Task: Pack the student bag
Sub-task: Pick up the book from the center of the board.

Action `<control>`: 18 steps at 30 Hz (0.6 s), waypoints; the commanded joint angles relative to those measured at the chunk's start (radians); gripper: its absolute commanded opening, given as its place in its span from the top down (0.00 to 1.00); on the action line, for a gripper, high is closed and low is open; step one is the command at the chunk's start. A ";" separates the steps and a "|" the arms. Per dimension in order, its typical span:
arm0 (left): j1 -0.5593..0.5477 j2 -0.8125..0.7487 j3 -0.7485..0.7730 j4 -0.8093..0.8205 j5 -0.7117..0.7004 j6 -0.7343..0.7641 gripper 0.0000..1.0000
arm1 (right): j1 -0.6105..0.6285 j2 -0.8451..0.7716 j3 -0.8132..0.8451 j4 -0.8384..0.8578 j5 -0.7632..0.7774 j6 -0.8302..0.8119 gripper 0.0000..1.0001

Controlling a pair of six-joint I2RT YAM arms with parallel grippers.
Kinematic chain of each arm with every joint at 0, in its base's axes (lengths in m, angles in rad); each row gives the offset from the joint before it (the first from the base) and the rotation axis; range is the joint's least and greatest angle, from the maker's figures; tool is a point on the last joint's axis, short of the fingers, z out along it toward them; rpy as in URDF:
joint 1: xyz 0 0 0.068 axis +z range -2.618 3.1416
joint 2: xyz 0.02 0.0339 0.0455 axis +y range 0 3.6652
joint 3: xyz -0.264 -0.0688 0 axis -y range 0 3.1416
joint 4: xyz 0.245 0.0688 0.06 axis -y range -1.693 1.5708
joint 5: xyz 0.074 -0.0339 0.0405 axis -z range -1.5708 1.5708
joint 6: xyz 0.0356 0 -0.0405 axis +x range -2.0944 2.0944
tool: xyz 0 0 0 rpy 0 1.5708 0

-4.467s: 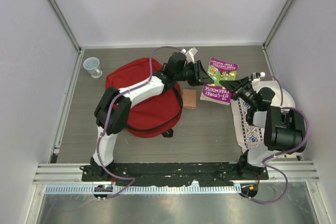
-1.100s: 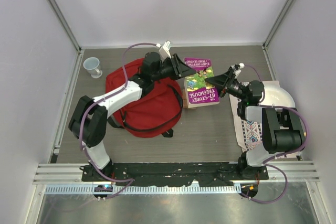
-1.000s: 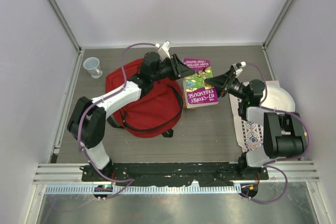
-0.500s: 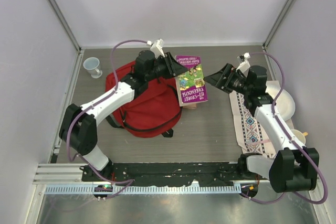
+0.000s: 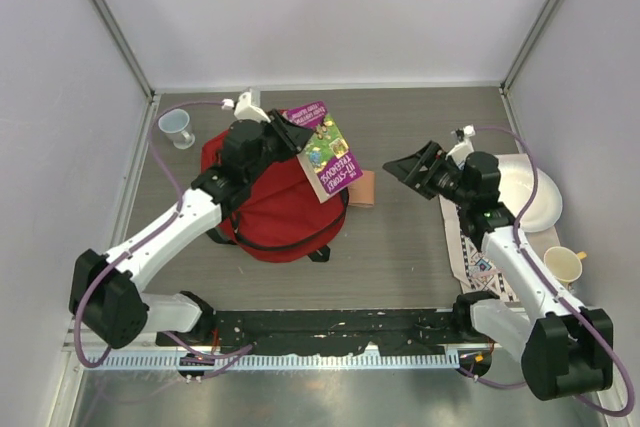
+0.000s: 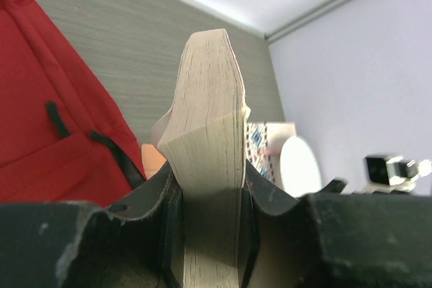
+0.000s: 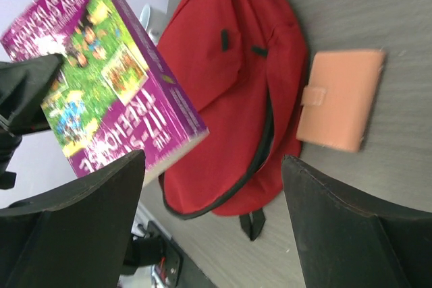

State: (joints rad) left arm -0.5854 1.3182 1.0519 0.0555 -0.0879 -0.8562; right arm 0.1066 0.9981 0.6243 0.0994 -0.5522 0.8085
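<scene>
The student bag (image 5: 262, 209) is a red backpack lying flat at centre left, and it fills the upper middle of the right wrist view (image 7: 233, 79). A purple paperback book (image 5: 323, 151) hangs tilted over the bag's upper right corner, with my left gripper (image 5: 284, 131) shut on its edge. In the left wrist view the book's cream page block (image 6: 206, 116) stands pinched between the fingers (image 6: 264, 197). My right gripper (image 5: 404, 168) is open and holds nothing, a hand's width to the right of the book (image 7: 94, 79).
A small orange wallet (image 5: 364, 188) lies on the table just right of the bag. A white cup (image 5: 177, 127) stands at the far left. A patterned cloth (image 5: 478, 242), a white plate (image 5: 532, 194) and a cream cup (image 5: 562, 265) are on the right.
My right gripper let go of the book, opened wide and moved slightly to the left. The left arm carried the book leftward, from above the wallet to over the bag.
</scene>
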 commanded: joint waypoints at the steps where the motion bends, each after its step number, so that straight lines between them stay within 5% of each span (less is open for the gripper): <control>1: 0.009 -0.092 -0.049 0.197 -0.107 -0.135 1.00 | 0.128 -0.056 -0.081 0.167 0.133 0.141 0.13; 8: 0.007 -0.119 -0.153 0.337 -0.133 -0.266 1.00 | 0.317 -0.142 -0.153 0.270 0.425 0.211 0.14; 18: 0.006 -0.089 -0.213 0.460 -0.087 -0.386 1.00 | 0.427 0.030 -0.167 0.525 0.422 0.353 0.13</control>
State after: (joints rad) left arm -0.5800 1.2465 0.8215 0.2852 -0.1822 -1.1564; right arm 0.5091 0.9741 0.4427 0.4725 -0.1589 1.0931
